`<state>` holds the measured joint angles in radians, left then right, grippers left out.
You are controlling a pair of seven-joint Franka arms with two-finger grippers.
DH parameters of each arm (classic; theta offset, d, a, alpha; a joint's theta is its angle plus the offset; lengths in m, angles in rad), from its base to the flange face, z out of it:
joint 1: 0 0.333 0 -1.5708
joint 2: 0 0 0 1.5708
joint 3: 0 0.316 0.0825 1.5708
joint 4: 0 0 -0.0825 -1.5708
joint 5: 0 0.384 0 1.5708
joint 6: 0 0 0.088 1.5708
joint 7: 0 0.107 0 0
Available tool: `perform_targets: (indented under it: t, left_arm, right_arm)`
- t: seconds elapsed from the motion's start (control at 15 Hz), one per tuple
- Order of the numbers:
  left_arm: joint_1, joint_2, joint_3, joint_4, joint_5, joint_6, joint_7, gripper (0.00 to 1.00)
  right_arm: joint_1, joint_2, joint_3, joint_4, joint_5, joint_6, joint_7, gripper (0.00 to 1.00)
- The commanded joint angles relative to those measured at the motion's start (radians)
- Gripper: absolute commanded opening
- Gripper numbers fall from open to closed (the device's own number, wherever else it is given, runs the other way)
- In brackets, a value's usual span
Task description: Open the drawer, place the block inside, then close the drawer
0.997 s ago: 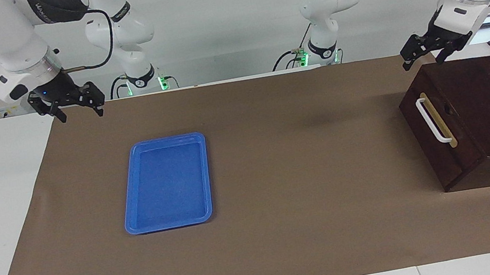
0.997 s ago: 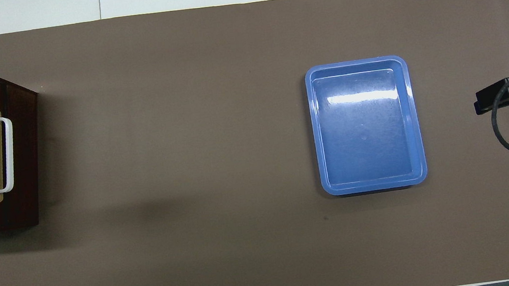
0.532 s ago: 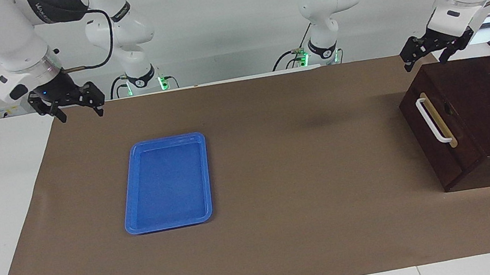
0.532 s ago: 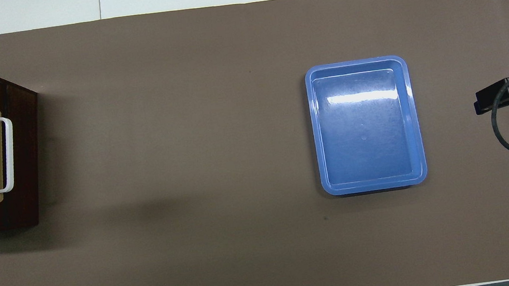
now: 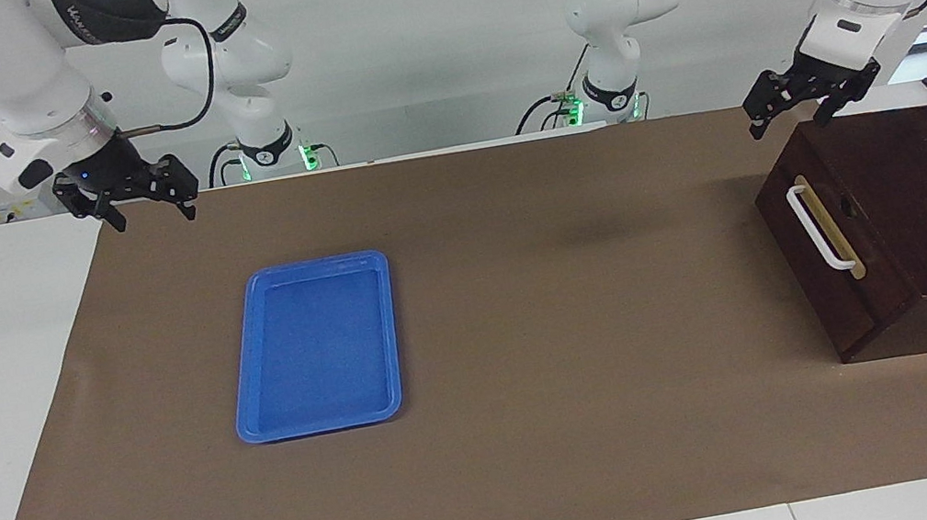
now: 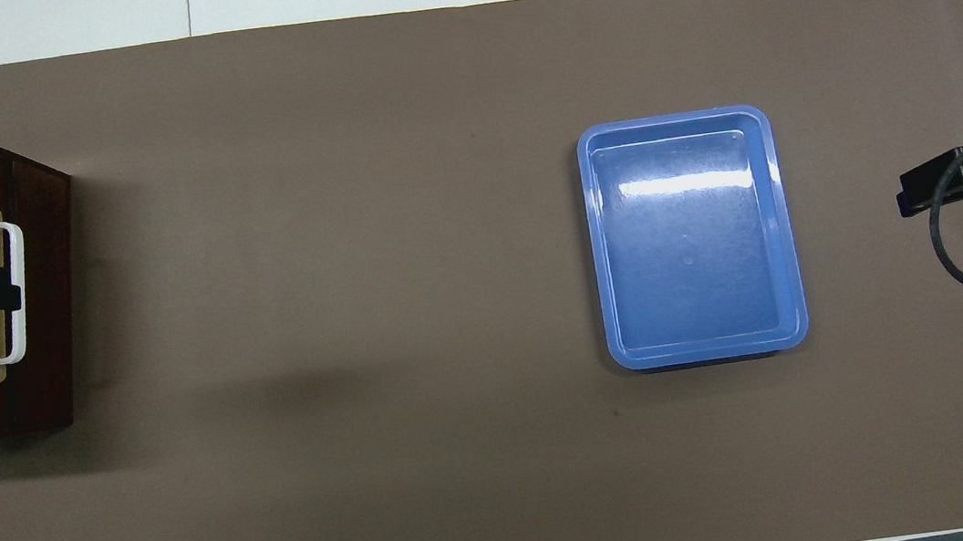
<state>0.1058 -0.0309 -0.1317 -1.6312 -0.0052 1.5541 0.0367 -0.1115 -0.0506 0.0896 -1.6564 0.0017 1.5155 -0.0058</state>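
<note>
The dark brown drawer [image 5: 860,299] stands shut at the left arm's end of the table, its white handle [image 5: 820,230] facing the table's middle. In the overhead view the drawer [image 6: 40,269] and handle [image 6: 16,309] show at the edge. My left gripper [image 5: 788,121] hangs open and empty in the air above the drawer's top front edge. My right gripper [image 5: 153,218] waits open and empty over the mat's edge at the right arm's end. The block is out of view.
An empty blue tray [image 5: 315,349] lies on the brown mat [image 5: 559,394] toward the right arm's end; in the overhead view the tray [image 6: 693,235] shows nothing in it. White table surface borders the mat.
My left gripper has shifted from over the drawer's top toward its handle side. The right arm, drawer and tray have not moved.
</note>
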Motion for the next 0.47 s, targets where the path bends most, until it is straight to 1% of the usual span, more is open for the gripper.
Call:
perform_targets:
  t: [0.0,0.4]
  left_arm:
    - [-0.012,-0.027,0.009,-0.030,-0.013,-0.005,-0.015,1.00]
    - [-0.011,-0.026,0.009,-0.021,-0.013,-0.017,-0.017,1.00]
  right_arm:
    - [-0.019,-0.011,0.013,-0.014,0.009,0.000,0.010,1.00]
    - [-0.019,-0.011,0.013,-0.014,0.009,0.000,0.010,1.00]
